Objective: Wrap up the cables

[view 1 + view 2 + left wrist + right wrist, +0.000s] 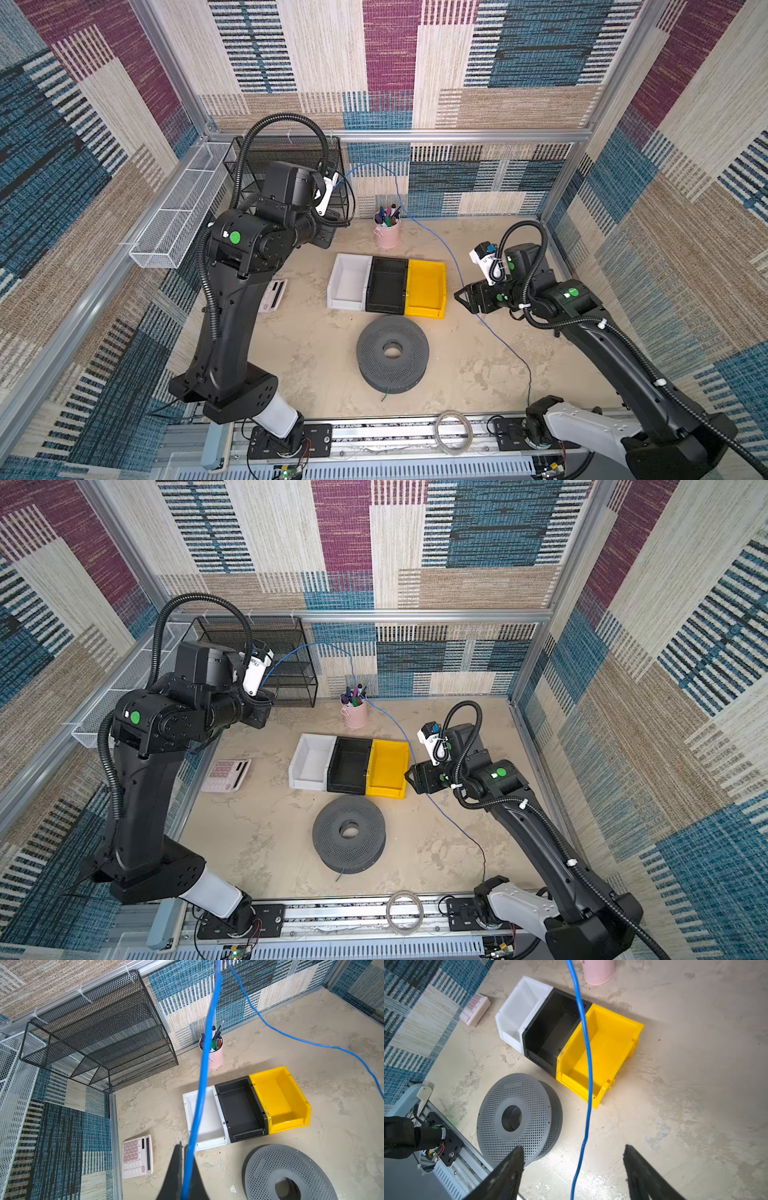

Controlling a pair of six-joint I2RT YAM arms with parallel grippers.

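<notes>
**Blue cable strung between both arms, bins and spool lying beneath it**

The left gripper (184, 1148) is pinching the blue cable (440, 237), jaws closed tight on it, and is holding it raised in front of the black mesh rack (274, 149). From there the cable is arching upward, dropping just beside the pink pen cup (387, 237) (whether it is touching the pens cannot be told), and slanting down past the yellow bin (426, 286) to the right gripper (573, 1147). That gripper's jaws are standing wide, with the cable passing between them and touching neither finger in the right wrist view. Beyond it, the cable is trailing over the table (457, 374) toward the right arm's base at the near edge.

The white bin (349, 284) and black bin (386, 286) are sitting in a row with the yellow one, side against side. The grey perforated spool (392, 353) is lying flat just in front of them, apart from the cable. A pink calculator (226, 775) is lying near the left arm, and a clear tubing ring (453, 430) is resting on the front rail.
</notes>
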